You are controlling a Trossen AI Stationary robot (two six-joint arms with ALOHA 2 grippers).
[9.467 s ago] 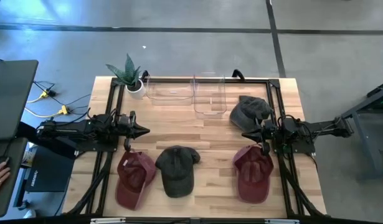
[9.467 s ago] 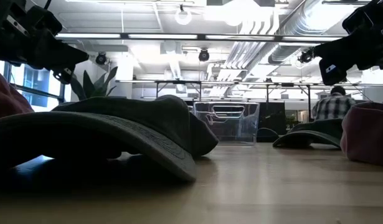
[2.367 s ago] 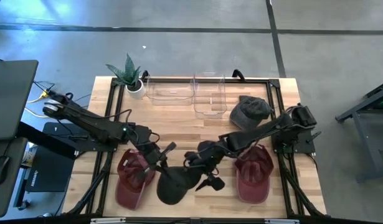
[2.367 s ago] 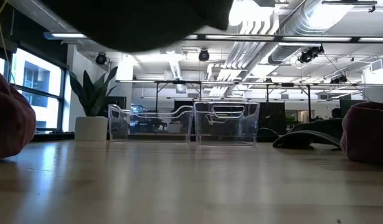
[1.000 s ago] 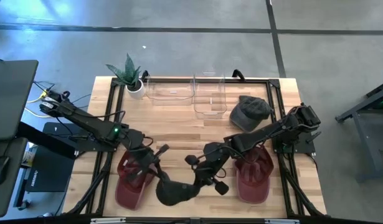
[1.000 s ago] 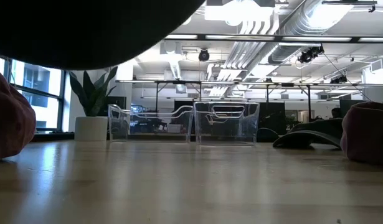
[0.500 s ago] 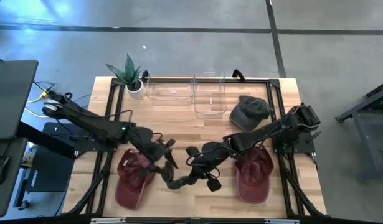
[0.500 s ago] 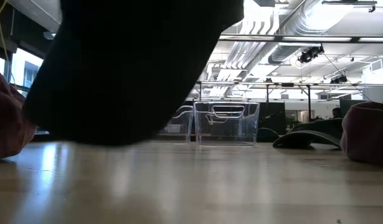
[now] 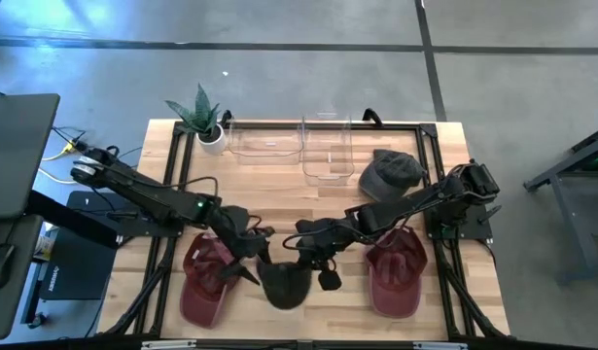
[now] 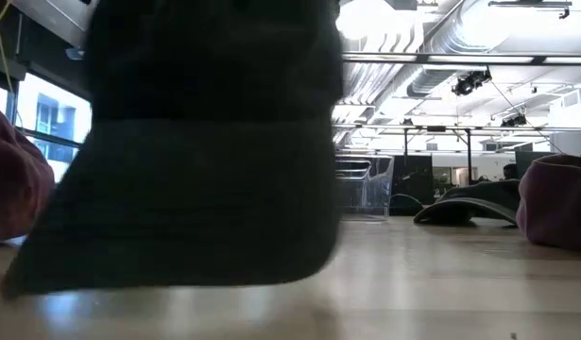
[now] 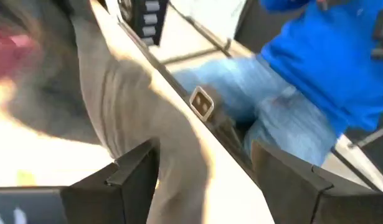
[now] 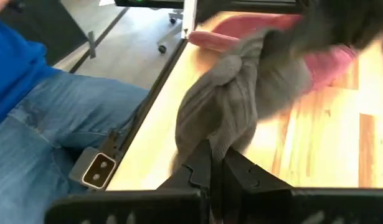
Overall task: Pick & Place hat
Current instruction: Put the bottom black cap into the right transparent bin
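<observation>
A potted plant (image 9: 203, 119) is seen at the tabletop's (image 9: 279, 199) far left corner. Beside it two clear bins are counted: the left bin (image 9: 264, 139) and the right bin (image 9: 327, 148), touching side by side along the far edge; nothing is seen inside either. Four hats are counted. A maroon hat (image 9: 203, 280) is laid at front left. The left gripper (image 9: 248, 255) is seen just beside it with fingers spread apart, nothing clamped. A dark grey hat (image 9: 285, 283) is hung at front centre, crumpled; in the low view it fills the left half. It is pinched by the right gripper (image 9: 309, 252), fingers together on its fabric. A second maroon hat (image 9: 396, 269) is laid at front right. A grey hat (image 9: 391, 173) is laid at far right, near the right bin. A person in blue jeans (image 12: 48, 118) is seen past the table's edge in the wrist views.
</observation>
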